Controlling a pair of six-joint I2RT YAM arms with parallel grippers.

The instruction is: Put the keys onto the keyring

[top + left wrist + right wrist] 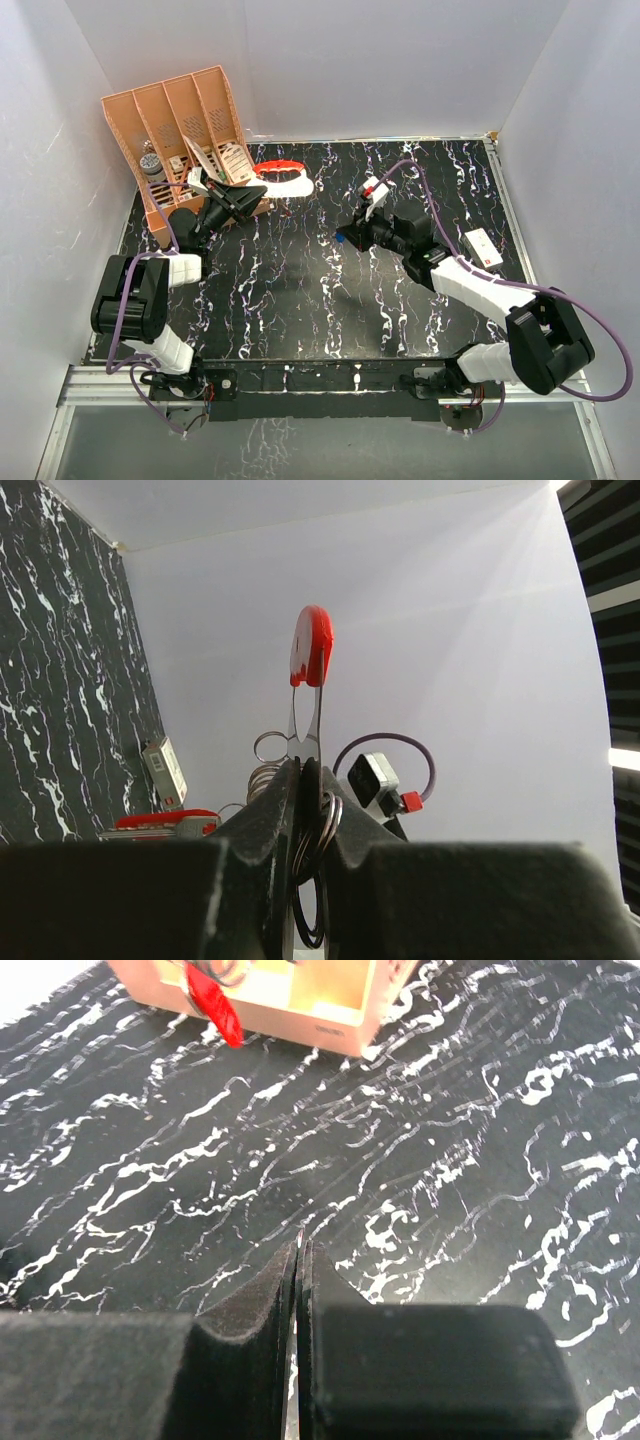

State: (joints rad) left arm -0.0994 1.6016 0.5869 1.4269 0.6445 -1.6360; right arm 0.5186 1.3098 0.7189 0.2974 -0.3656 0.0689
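The keyring [281, 167], a thin red loop with a whitish tag, hovers in front of the organiser at the tip of my left gripper [257, 190]. In the left wrist view that gripper [305, 765] is shut on a bunch of metal rings. A silvery strip rises from them to the keyring's red loop [312, 645], seen end-on. My right gripper [347, 238] hangs over mid-table, shut on the blue key [341, 238]. In the right wrist view only a thin silvery blade edge shows between the pressed pads of the right gripper [300, 1250]. The red loop [215, 1005] hangs ahead.
An orange slotted organiser [180, 120] stands at the back left, holding small items. A white box [482, 246] lies at the right, near the right arm. A low red-and-grey thing [165, 821] shows past my left finger; I cannot tell what it is.
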